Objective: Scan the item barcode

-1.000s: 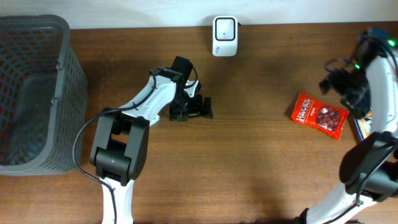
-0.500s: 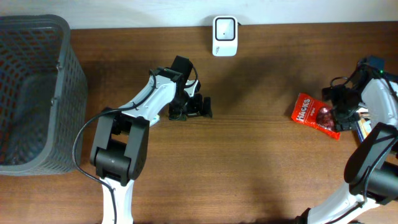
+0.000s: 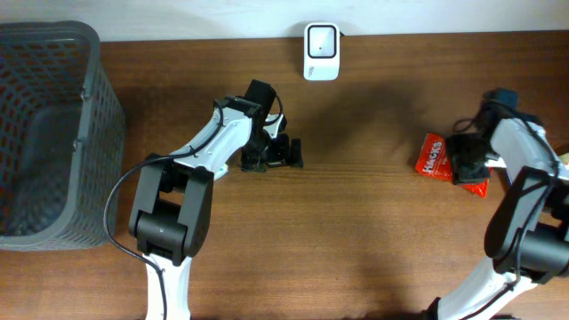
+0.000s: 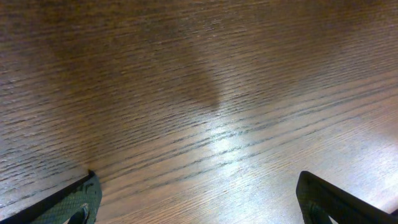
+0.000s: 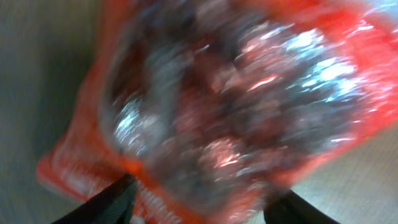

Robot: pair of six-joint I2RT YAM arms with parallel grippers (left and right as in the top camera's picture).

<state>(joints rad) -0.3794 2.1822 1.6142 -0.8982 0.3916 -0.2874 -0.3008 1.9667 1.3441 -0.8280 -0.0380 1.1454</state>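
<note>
Overlapping red packet (image 3: 433,156), right arm (image 3: 514,147), scanner (image 3: 321,51) beyond

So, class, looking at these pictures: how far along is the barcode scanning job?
Done: nothing yet; the red snack bag lies on the table, far from the white scanner. In hand: the right hand straddles the bag, grip unclear. Left: lift it and show its barcode to the scanner.

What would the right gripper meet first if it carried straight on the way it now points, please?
Most likely the red snack bag: it fills the wrist view directly ahead of the right gripper, lying between its fingers. That view is blurred, so whether they touch it already is unclear.
</note>
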